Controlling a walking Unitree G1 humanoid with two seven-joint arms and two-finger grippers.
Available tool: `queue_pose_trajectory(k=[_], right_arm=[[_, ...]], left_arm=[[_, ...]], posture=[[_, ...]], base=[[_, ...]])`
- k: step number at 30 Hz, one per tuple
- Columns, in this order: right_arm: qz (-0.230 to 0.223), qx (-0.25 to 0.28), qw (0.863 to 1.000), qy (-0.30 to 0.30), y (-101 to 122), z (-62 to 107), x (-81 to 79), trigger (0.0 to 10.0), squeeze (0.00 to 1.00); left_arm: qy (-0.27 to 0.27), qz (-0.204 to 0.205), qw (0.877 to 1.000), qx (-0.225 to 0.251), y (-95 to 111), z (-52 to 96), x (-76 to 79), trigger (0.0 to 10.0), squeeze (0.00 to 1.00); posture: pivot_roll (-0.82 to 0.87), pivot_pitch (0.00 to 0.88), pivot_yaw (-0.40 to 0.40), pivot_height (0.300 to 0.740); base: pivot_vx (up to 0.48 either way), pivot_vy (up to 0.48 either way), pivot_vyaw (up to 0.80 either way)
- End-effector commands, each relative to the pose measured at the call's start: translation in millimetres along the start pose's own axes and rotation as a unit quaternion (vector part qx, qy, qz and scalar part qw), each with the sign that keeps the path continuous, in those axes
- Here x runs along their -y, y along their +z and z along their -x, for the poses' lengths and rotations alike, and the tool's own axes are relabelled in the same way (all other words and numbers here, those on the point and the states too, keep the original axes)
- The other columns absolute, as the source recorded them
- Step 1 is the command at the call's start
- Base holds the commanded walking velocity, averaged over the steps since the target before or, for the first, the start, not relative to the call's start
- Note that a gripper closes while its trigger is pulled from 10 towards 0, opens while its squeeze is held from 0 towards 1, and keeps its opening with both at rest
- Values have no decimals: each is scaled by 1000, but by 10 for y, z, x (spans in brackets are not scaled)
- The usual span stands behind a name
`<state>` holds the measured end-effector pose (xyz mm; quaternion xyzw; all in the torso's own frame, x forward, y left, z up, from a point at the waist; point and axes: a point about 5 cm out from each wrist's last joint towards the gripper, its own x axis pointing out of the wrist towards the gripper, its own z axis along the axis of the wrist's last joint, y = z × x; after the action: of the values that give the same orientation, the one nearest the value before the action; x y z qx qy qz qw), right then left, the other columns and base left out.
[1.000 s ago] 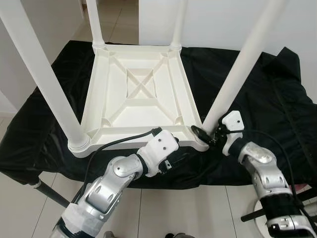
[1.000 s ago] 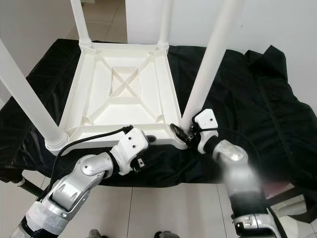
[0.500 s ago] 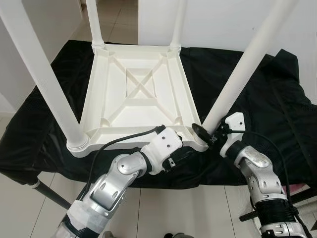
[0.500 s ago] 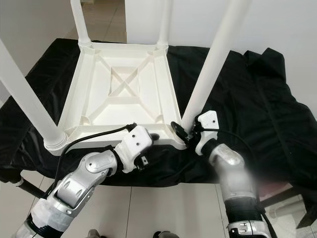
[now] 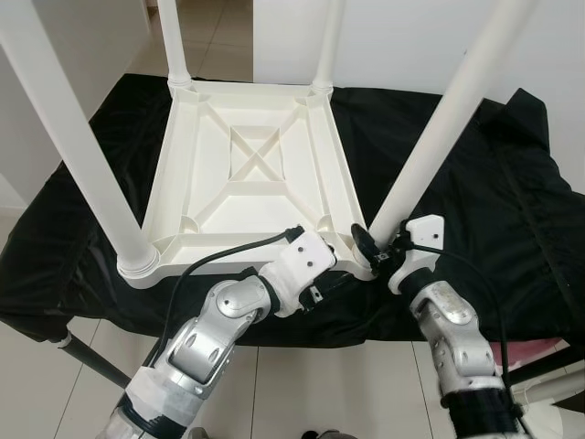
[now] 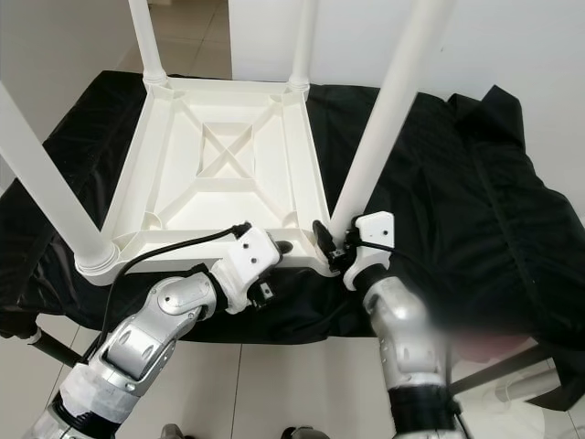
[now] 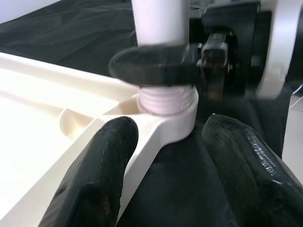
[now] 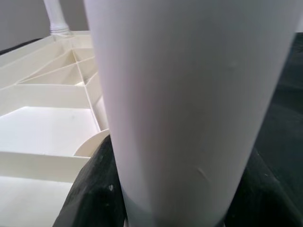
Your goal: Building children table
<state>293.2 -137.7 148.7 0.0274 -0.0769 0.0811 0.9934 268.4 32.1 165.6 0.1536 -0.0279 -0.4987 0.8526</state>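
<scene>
A: Head view? Tabletop [image 5: 251, 165] upside down on black cloth [image 5: 475, 174], near edge.
B: Right gripper [image 5: 377, 251] pinches near-right leg [image 5: 430, 137] at socket.
A: L wrist?
B: Left gripper [image 7: 170, 156] spread, straddling corner. Thread [image 7: 168, 100] exposed; tilt could cross-thread, imo.

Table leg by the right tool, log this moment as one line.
right tool: shut on near-right leg at its base | left tool: open, straddling table top corner socket | table top upside down on black cloth

Table legs [image 5: 82, 146] cut off above
</scene>
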Motion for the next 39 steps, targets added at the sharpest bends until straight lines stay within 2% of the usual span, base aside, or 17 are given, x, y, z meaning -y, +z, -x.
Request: queue_pose_trajectory(k=[1, 2, 3, 4, 6, 17, 18, 19, 20, 21, 26, 29, 32, 33, 34, 38, 39], right_arm=[[-23, -31, 998, -41, -111, 48, -51, 10000, 0], [-23, -31, 998, -41, -111, 48, -51, 10000, 0], [-24, -40, 996, -80, -147, 64, -71, 10000, 0], [-24, -40, 996, -80, -147, 64, -71, 10000, 0], [-21, -47, 989, -138, -178, 108, -81, 10000, 0], [2, -33, 986, -161, -92, 140, -115, 10000, 0], [-9, -25, 988, -152, -64, 146, -129, 10000, 322], [-9, -25, 988, -152, -64, 146, -129, 10000, 322], [-7, -24, 988, -153, -55, 149, -128, 10000, 549], [-14, -20, 989, -149, -48, 149, -126, 10000, 1000], [-16, -10, 990, -142, -15, 154, -73, 10000, 1000], [-2, 1, 993, -119, 26, 160, 30, 10000, 1000], [1, 4, 995, -95, 38, 164, 69, 10000, 1000], [5, 9, 997, -74, 44, 174, 131, 10000, 345], [11, 11, 998, -61, 47, 187, 193, 10000, 0], [11, 10, 999, -49, 44, 196, 240, 10000, 0], [12, 10, 999, -31, 48, 201, 275, 10000, 0]], left_arm=[[41, 0, 999, -2, -26, 5, -21, 10000, 0], [41, 0, 999, -2, -26, 5, -21, 10000, 0], [43, 1, 999, -2, -23, 2, -26, 10000, 0], [43, 1, 999, -2, -23, 2, -26, 10000, 0], [46, 3, 999, 0, -20, -2, -34, 10000, 0], [45, 3, 999, -1, -31, 6, -29, 10000, 0], [45, 3, 999, -1, -39, 18, -42, 10000, 0], [45, 3, 999, -1, -39, 18, -42, 10000, 0], [45, 3, 999, -2, -45, 23, -47, 10000, 0], [45, 4, 999, -2, -48, 25, -48, 10000, 0], [40, 5, 999, -3, -56, 39, -44, 10000, 0], [15, 2, 1000, 4, -55, 78, -20, 10000, 0], [5, 2, 1000, 7, -51, 100, -9, 10000, 0], [-2, 3, 1000, 5, -60, 119, -2, 10000, 0], [-10, 2, 1000, 3, -69, 135, 10, 10000, 0], [-16, -3, 1000, 2, -74, 147, 23, 10000, 0], [-17, -1, 1000, 2, -74, 150, 27, 10000, 0]], posture=[[-22, 111, -57, 740], [-22, 111, -57, 740], [-20, 111, -59, 740], [-20, 111, -59, 740], [-16, 114, -65, 740], [-19, 116, -62, 740], [-21, 118, -62, 740], [-21, 118, -62, 740], [-21, 118, -63, 740], [-22, 118, -64, 740], [-24, 118, -63, 740], [-25, 117, -63, 740], [-25, 117, -63, 740], [-27, 117, -64, 740], [-27, 117, -63, 740], [-27, 117, -62, 740], [-28, 119, -61, 740]], base=[[0, 0, 0], [0, 0, 0], [0, 0, 0], [0, 0, 0], [0, 0, 0], [0, 0, 0], [0, 0, 0], [0, 0, 0], [0, 0, 0], [0, 0, 0], [0, 0, 0], [0, 0, 0], [0, 0, 0], [0, 0, 0], [0, 0, 0], [0, 0, 0], [0, 0, 0]])
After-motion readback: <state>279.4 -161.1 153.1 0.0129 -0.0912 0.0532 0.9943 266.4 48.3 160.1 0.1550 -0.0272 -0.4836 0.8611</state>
